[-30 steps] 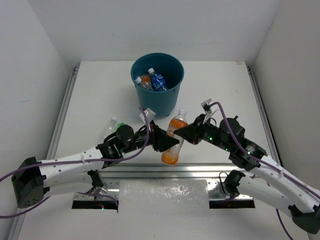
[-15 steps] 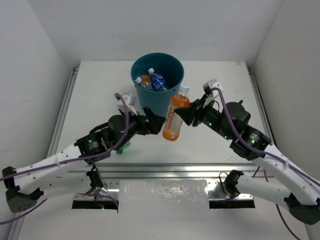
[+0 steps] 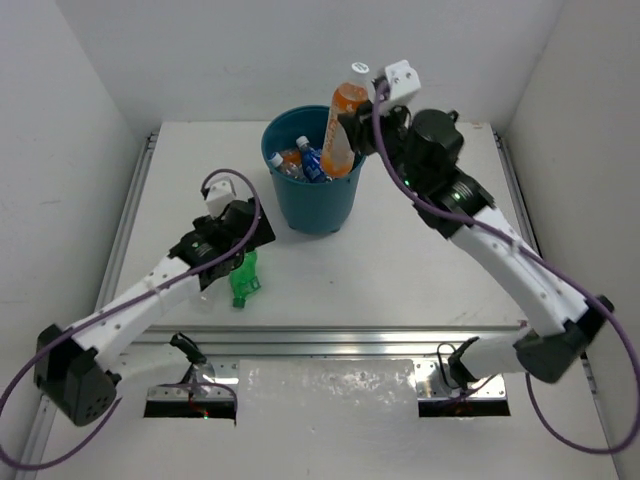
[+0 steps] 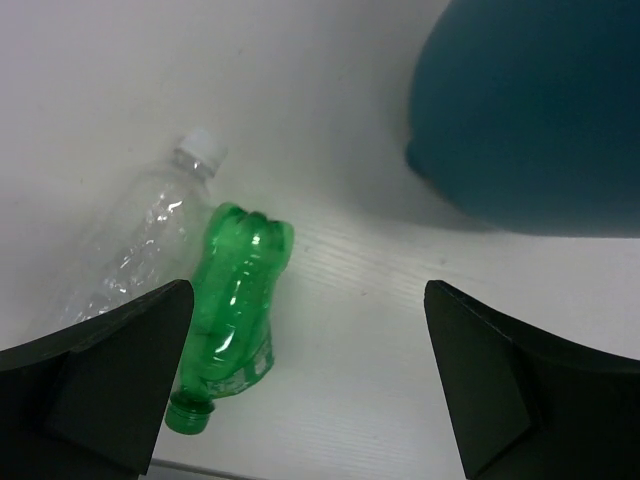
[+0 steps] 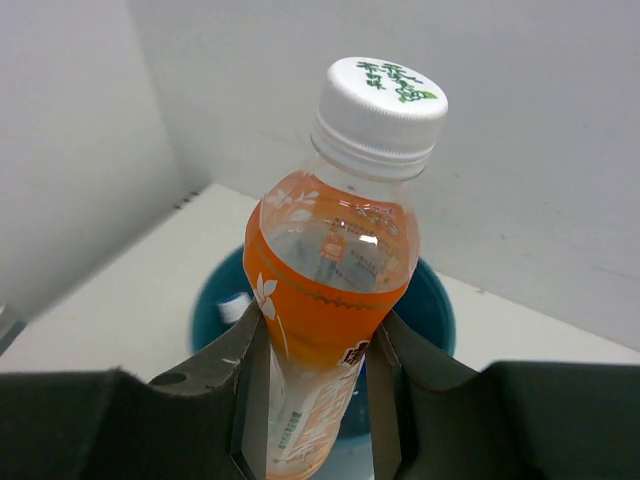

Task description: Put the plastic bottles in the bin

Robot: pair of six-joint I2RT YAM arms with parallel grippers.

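Note:
My right gripper (image 3: 350, 130) is shut on an orange bottle (image 3: 340, 125) with a white cap, holding it tilted in the air above the right rim of the dark teal bin (image 3: 318, 205). In the right wrist view the fingers (image 5: 250, 390) clamp the orange bottle (image 5: 330, 280) at its label, with the bin (image 5: 435, 305) below it. Several bottles (image 3: 302, 160) lie inside the bin. My left gripper (image 3: 245, 245) is open and holds nothing. It hovers over a green bottle (image 4: 235, 300) and a clear bottle (image 4: 140, 240) lying side by side on the table left of the bin (image 4: 530, 110).
White walls close in the table on the left, back and right. A metal rail (image 3: 370, 340) runs along the near edge. The green bottle (image 3: 243, 280) lies between the left arm and that rail.
The right gripper lifted the orange bottle from low in front of the bin to above its rim. The left gripper opened, let go of that bottle and drew back left over the green bottle.

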